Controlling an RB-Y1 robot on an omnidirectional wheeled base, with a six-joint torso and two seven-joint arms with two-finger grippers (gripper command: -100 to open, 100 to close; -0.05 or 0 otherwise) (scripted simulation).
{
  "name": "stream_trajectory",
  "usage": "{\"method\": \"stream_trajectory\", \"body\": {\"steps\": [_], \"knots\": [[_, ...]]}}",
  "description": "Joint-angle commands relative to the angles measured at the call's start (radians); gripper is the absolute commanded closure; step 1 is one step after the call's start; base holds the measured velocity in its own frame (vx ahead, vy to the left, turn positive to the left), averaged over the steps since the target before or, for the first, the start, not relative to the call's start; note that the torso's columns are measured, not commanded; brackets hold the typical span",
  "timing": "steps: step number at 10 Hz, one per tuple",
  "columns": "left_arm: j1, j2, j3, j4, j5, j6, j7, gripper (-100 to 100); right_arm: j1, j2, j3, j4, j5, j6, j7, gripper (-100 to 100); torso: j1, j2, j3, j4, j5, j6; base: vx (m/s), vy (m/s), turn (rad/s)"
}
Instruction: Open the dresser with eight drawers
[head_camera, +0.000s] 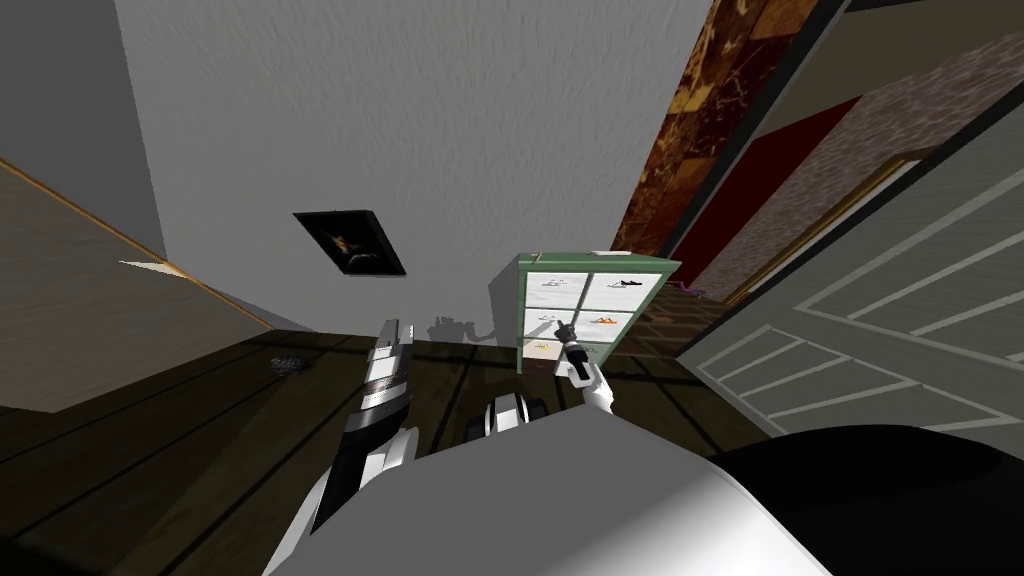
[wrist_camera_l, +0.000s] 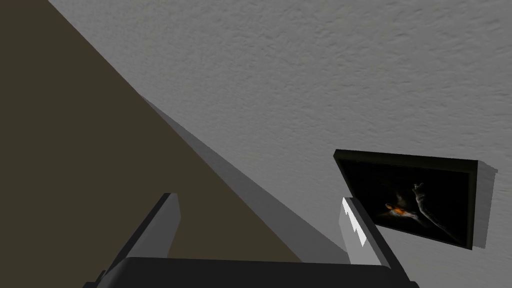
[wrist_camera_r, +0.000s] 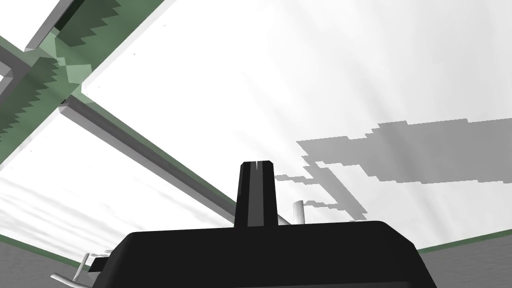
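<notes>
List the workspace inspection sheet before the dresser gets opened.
Surface: dark plank floor; the dresser stands on it by the grey wall.
Job's things: dresser, green frame, white fronts; no drawer seen pulled out.
Clutter: small dark item on the floor and a grey item by the wall, both too small to name.
Grippers: right gripper shut, close against the dresser, with a grey peg beside it, not gripped; left gripper open, raised, away from the dresser.
Cables: nothing seen.
Surroundings: dark frame on the wall; panelled door to the right.
</notes>
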Motion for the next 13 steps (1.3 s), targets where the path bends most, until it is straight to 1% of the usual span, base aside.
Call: {"method": "stream_trajectory", "body": {"steps": [1, 2, 3, 4, 7, 10, 11, 12, 13], "knots": [[0.0, 0.0, 0.0, 0.0, 0.0, 0.0, 0.0, 0, 0.066, -0.001, 0.033, -0.067, 0.049, -0.011, -0.078, 100, 0.001, 0.0, 0.0, 0.0, 0.0, -0.001, 0.081, 0.066, -0.148], [0.0, 0.0, 0.0, 0.0, 0.0, 0.0, 0.0, 0, 0.066, -0.001, 0.033, -0.067, 0.049, -0.011, -0.103, 100, 0.002, -0.001, -0.001, 0.0, 0.0, -0.001, 0.072, 0.056, -0.108], [0.0, 0.0, 0.0, 0.0, 0.0, 0.0, 0.0, 0, 0.061, -0.003, 0.028, -0.062, 0.044, -0.007, -0.084, 100, 0.002, -0.001, -0.001, 0.0, 0.0, -0.003, 0.024, 0.017, -0.031], [0.0, 0.0, 0.0, 0.0, 0.0, 0.0, 0.0, 0, 0.063, -0.053, 0.027, -0.065, 0.045, -0.006, -0.091, -100, 0.001, 0.0, 0.0, 0.0, 0.0, -0.003, 0.003, 0.005, -0.001], [0.0, 0.0, 0.0, 0.0, 0.0, 0.0, 0.0, 0, 0.063, -0.136, 0.027, -0.065, 0.045, -0.004, -0.092, -100, 0.0, 0.0, 0.0, 0.0, 0.0, 0.0, -0.004, 0.006, -0.001], [0.0, 0.0, 0.0, 0.0, 0.0, 0.0, 0.0, 0, 0.063, -0.196, 0.027, -0.066, 0.046, 0.0, -0.093, -100, 0.0, -0.001, -0.001, 0.0, 0.0, 0.0, -0.004, 0.01, -0.001], [0.0, 0.0, 0.0, 0.0, 0.0, 0.0, 0.0, 0, 0.06, -0.199, 0.018, -0.097, 0.065, 0.017, -0.068, -100, 0.0, -0.001, 0.0, 0.0, 0.0, 0.0, -0.031, 0.103, -0.027], [0.0, 0.0, 0.0, 0.0, 0.0, 0.0, 0.0, 0, 0.059, -0.158, 0.014, -0.105, 0.071, 0.018, -0.059, -100, 0.005, 0.001, 0.0, 0.0, 0.001, 0.0, -0.046, 0.144, -0.024], [0.0, 0.0, 0.0, 0.0, 0.0, 0.0, 0.0, 0, 0.059, -0.139, 0.014, -0.108, 0.072, 0.018, -0.057, -100, 0.006, 0.001, 0.001, 0.0, 0.002, -0.001, -0.037, 0.092, -0.002]]}}
